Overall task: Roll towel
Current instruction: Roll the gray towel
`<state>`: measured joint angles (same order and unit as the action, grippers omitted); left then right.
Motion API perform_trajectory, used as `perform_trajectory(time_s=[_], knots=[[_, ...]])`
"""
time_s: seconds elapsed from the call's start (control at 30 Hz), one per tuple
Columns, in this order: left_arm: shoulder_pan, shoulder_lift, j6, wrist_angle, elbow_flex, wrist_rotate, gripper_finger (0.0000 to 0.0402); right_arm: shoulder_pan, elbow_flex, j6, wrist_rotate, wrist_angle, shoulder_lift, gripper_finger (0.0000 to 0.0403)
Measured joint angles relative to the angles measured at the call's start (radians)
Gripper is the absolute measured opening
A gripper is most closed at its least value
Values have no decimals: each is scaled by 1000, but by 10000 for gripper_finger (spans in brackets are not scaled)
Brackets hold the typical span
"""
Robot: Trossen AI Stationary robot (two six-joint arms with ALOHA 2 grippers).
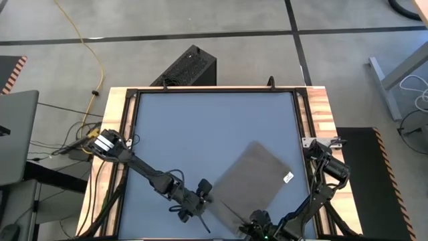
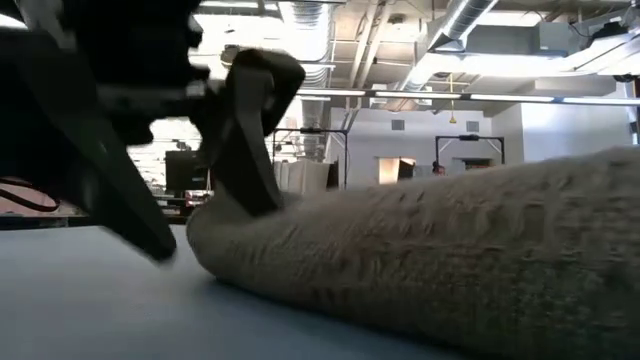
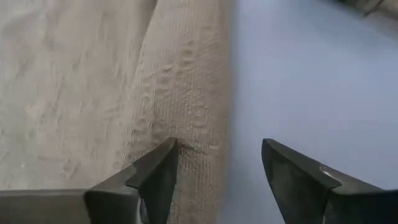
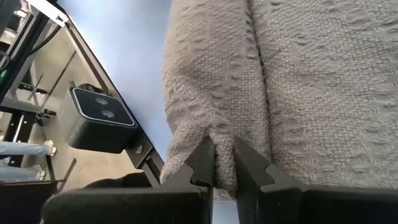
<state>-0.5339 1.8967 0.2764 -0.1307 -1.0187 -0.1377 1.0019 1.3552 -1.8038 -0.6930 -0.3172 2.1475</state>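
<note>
Taupe towel [image 1: 251, 184], soft and limp, lies part-rolled at the desk's near edge; right tool [image 4: 224, 169] pinches the roll's end, left tool [image 3: 217, 171] gapes, empty, astride the roll.

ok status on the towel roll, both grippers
Left gripper open at the rolled edge. Right gripper pinching the towel near its end. Roll just started. Nothing in the way.
</note>
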Motion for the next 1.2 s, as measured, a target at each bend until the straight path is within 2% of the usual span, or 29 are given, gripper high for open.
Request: perform_trajectory(time_s=[0.2, 0.3, 0.4, 0.53, 0.63, 0.67, 0.8, 0.9, 1.07, 1.2], knots=[[18, 36, -16, 3, -1, -113, 226, -3, 0, -9, 9, 19, 0, 51], [48, 35, -78, 32, -2, -101, 216, -2, 0, -29, 11, 19, -2, 51], [76, 35, -109, 83, -2, -64, 183, -1, 0, -30, 22, 16, -17, 51], [108, 30, -184, 112, -4, 42, 103, -2, -1, -18, 46, -3, -42, 51], [120, 26, -233, 148, -19, 154, 31, -2, -1, 3, 80, -43, -60, 51], [125, 26, -256, 178, -33, 193, 19, -4, -1, 6, 102, -58, -65, 51], [147, 28, -386, 321, -102, 394, 21, -30, 2, 81, 210, -103, -75, 51], [156, 28, -508, 368, -128, 526, 21, -75, 4, 178, 321, -104, -80, 51], [154, 29, -694, 380, -127, 643, 19, -147, 2, 323, 473, -85, -113, 54], [153, 30, -771, 384, -122, 681, 18, -170, -2, 429, 513, -91, -164, 93]])
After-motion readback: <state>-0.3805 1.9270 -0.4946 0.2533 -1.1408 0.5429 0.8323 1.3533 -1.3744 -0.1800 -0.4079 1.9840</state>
